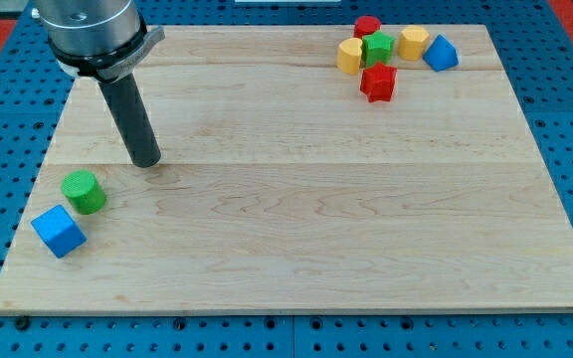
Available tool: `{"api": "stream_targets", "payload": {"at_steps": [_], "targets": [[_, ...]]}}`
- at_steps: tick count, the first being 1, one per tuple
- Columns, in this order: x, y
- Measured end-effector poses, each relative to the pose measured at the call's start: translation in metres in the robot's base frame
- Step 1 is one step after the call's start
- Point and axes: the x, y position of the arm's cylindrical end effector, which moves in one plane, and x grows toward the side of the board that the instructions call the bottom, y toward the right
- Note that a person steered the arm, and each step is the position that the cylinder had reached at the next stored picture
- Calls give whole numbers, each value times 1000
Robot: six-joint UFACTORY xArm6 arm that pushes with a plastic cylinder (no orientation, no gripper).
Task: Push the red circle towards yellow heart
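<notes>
My tip stood far at the view's left — the red circle lay well apart, upper right, beside the yellow heart; no hand fitted, so its state could not be told.

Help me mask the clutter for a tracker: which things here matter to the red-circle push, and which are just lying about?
Job: red circle; yellow heart; my tip, far off at the view's left.

Lying about: green star; red star; yellow hexagon; blue block; green cylinder; blue cube.
</notes>
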Motion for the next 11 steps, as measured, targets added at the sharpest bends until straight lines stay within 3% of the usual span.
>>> {"api": "stream_targets", "payload": {"at_steps": [3, 5, 6, 8, 11], "targets": [[-8, 1], [-7, 201], [-21, 332], [-135, 509], [-152, 501]]}}
